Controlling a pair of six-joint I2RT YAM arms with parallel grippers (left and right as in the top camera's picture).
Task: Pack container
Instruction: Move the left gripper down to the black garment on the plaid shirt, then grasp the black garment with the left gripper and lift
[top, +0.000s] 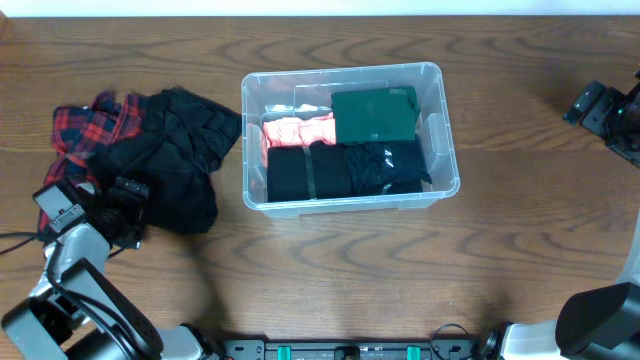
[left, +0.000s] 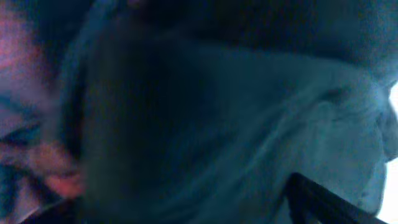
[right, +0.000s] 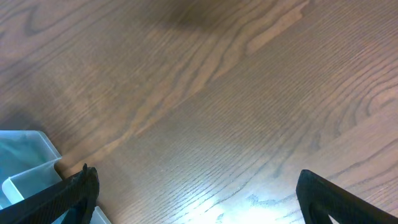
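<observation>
**Overhead: bin mid-table, part filled, left arm at the clothes heap**

Overhead view puts the container (top: 350, 207) near the middle of the wooden table (top: 400, 290), with its long sides running left to right. It stands upright and has no lid on it. Inside, a folded green garment (top: 374, 115) lies in the far right part and a folded pink garment (top: 298, 130) just to the left of it. Folded black clothing (top: 340, 170) fills the near side from wall to wall.

Just left of the bin is a loose heap. A crumpled black garment (top: 175, 150) lies closest to the bin, and a red plaid shirt (top: 90, 125) spreads out from under its far left side.

The left gripper (top: 125, 195) is pressed into the near left edge of the black garment. Its wrist camera shows blurred dark cloth close to the lens, with red plaid cloth at the left. Its jaws are still wide open and just starting to close, not clenched on the fabric.

The right gripper (right: 196, 180) is at the far right of the table, well apart from the bin. Its 2 fingers are spread wide and hold nothing, with bare wood between them. A corner of the clear bin shows at the lower left of the right wrist view, beside 1 finger.
</observation>
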